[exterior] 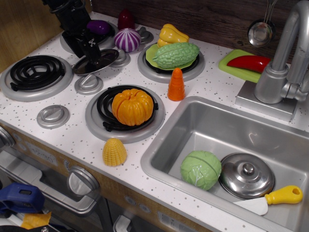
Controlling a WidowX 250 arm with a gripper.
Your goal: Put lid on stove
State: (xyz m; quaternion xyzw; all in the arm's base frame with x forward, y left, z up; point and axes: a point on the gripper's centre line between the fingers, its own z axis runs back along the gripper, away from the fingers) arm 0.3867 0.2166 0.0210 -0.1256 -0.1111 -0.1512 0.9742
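The lid (99, 62), small, flat and shiny with dark reflections, lies tilted on the stove (67, 135) between the burners, its right edge propped against a grey knob (120, 58) at its 3 o'clock. The black gripper (91, 50) stands directly over the lid's centre, its fingertips down where the small knob would be; whether they are clamped on it or merely around it cannot be told, since the black body hides the gap.

At the lid's 6 o'clock sits another grey knob (89, 83), and at 9 o'clock the bare black coil burner (36, 72). At 12 o'clock, behind the gripper, a purple eggplant (99, 27) rests on the rear left burner, with a purple-and-white onion (127, 39) just beside it at the lid's 1 o'clock.

Farther out at 3 o'clock, a green bitter gourd (175, 54) and a yellow pepper (172, 34) lie on a green plate over the rear right burner. An orange carrot (176, 84) stands upright at 4 o'clock. The orange pumpkin (132, 107) sits on the front burner at 5 o'clock, and a yellow corn piece (114, 152) lies beyond it near the counter edge.

Well apart to the right, the grey sink (203, 121) holds a green cabbage (201, 169) touching a larger domed silver lid (246, 175) (this one with a round knob), and a yellow-handled knife (275, 197).
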